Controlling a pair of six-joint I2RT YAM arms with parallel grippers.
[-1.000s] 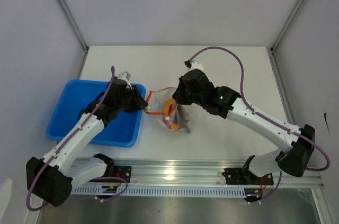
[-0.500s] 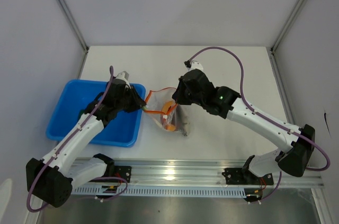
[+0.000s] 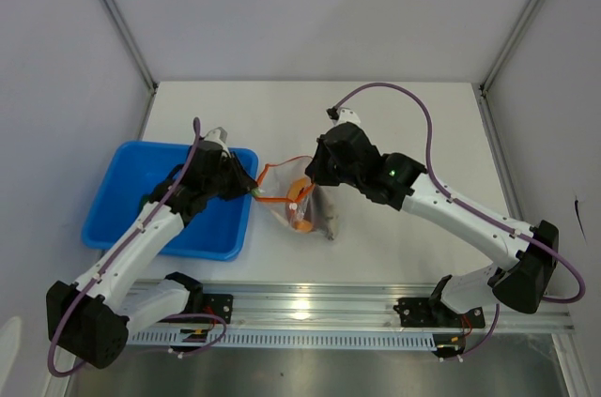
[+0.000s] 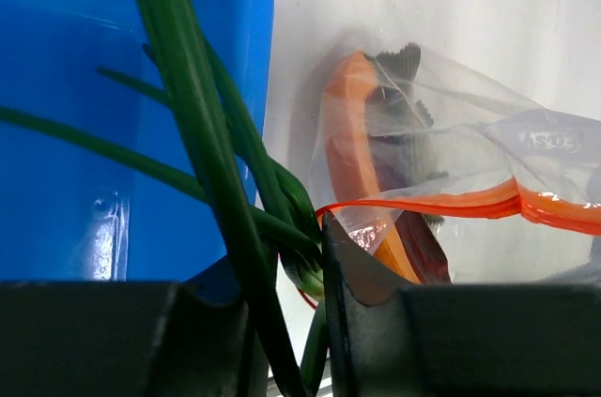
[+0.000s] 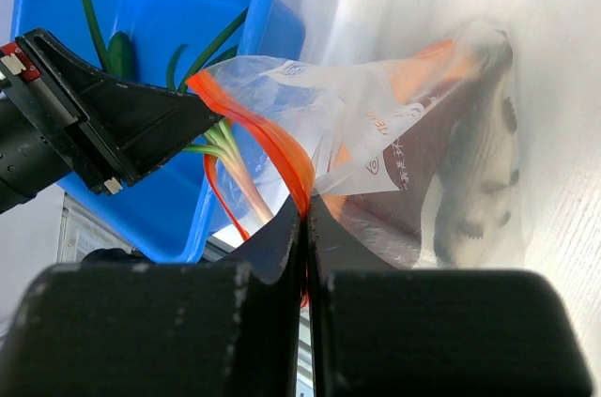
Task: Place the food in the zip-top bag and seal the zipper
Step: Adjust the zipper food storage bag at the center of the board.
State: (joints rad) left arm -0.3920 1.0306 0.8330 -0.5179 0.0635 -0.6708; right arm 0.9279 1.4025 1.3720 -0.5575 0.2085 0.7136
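Fingers (image 5: 268,261) of your right gripper (image 5: 306,217) are closed on the zipper (image 5: 258,134), holding the zip-top bag (image 5: 423,125) mouth raised off the surface (image 3: 394,125). Your left gripper (image 4: 282,275) clamps the green stalks (image 4: 188,106), their lower ends at the bag mouth, the rest over the blue tray (image 4: 56,181). The meat slab (image 5: 441,200) lies inside the bag.

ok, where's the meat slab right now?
The meat slab sits inside the clear bag, mid-table in the top view, just right of the blue tray.
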